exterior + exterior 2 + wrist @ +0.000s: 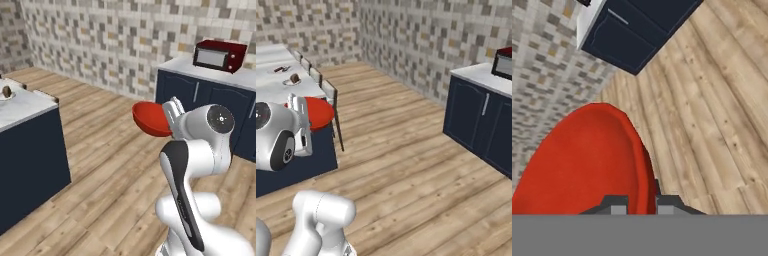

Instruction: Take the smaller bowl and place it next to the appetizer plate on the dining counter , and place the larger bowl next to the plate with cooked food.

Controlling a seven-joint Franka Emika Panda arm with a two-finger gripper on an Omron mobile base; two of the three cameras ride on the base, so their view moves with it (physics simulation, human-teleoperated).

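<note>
One bowl in hand – end effector pinching the small red bowl's rim; next, carry to the appetizer plate on the marble worktop.

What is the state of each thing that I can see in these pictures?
smaller bowl: held in the air above the wooden floor, gripped at its rim.
tool: shut on the bowl's rim.
appetizer plate: on the dining counter, holding a brown lump.
red oven: on the far counter, door closed.
</note>
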